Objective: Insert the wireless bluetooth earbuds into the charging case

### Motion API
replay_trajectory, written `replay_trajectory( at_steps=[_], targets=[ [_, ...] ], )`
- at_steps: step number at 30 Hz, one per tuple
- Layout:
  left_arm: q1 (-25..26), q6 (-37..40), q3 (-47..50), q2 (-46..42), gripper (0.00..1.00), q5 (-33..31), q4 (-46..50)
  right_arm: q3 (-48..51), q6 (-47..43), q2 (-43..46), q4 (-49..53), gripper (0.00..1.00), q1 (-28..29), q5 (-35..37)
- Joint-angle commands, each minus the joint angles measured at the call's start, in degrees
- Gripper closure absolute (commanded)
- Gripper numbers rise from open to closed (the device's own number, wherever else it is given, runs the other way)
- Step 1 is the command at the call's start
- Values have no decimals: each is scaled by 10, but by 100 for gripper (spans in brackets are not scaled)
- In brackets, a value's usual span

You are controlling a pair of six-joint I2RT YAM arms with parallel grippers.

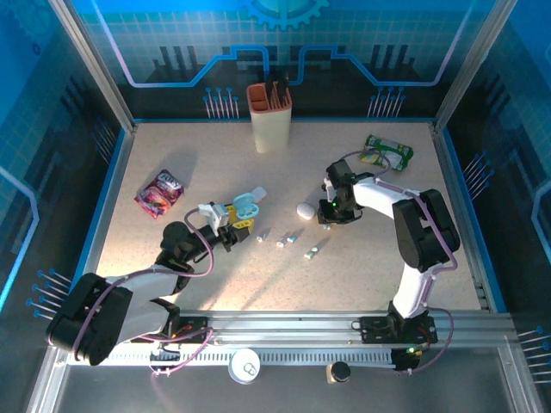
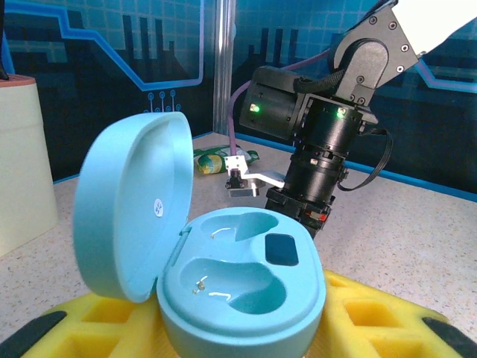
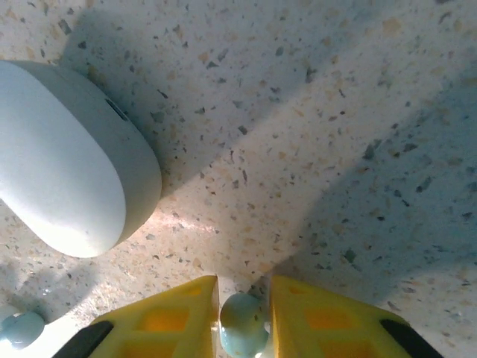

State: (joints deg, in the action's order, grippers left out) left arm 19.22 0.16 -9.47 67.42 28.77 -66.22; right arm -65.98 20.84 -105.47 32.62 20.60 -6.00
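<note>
A pale blue earbud (image 3: 242, 324) sat loose between the right fingers (image 3: 328, 321), which stood narrow around it, low over the speckled bench (image 3: 298, 112). Just beside it lay a closed white case (image 3: 67, 186), and a second pale bud (image 3: 19, 328) rested on the bench at the lower left corner of the right wrist view.

The charging case (image 2: 238, 291) – pale blue, lid swung open and standing up on the left – was gripped between the yellow left fingers (image 2: 373, 313). Both of its wells were empty. In the top view this case (image 1: 245, 206) sat left of the bench's middle, well apart from the white case (image 1: 306, 209).

Between the two, slightly nearer the arm bases, several loose earbuds (image 1: 282, 243) lay scattered on the bench. From the left wrist the right arm (image 2: 320, 149) was seen beyond the open case, its wrist pointing down toward the bench.

Further out – a tall beige cup (image 1: 270, 116) stood at the far edge, a purple snack bag (image 1: 160, 193) lay to the left, and a green packet (image 1: 386, 153) lay at the far right.
</note>
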Motion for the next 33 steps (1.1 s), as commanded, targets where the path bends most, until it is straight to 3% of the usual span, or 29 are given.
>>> replay_trajectory(
  at_steps=[1, 6, 11, 19, 24, 33],
  targets=[
    [-7, 13, -9, 2, 59, 16, -10, -15, -10, 11, 17, 71, -1, 17],
    [-8, 10, -6, 2, 59, 7, -21, -10, -2, 42, 29, 60, 26, 86],
    [-26, 4, -2, -15, 59, -19, -2, -10, 19, 57, 57, 54, 83, 207],
    [-60, -3, -6, -20, 58, -31, 10, -52, 40, 12, 108, 53, 152, 332],
    [-63, -8, -4, -17, 58, -27, 4, -83, 39, -30, 135, 56, 170, 366],
    [-64, -9, -2, -6, 58, -22, -6, -111, 33, -74, 155, 61, 178, 366]
  ],
)
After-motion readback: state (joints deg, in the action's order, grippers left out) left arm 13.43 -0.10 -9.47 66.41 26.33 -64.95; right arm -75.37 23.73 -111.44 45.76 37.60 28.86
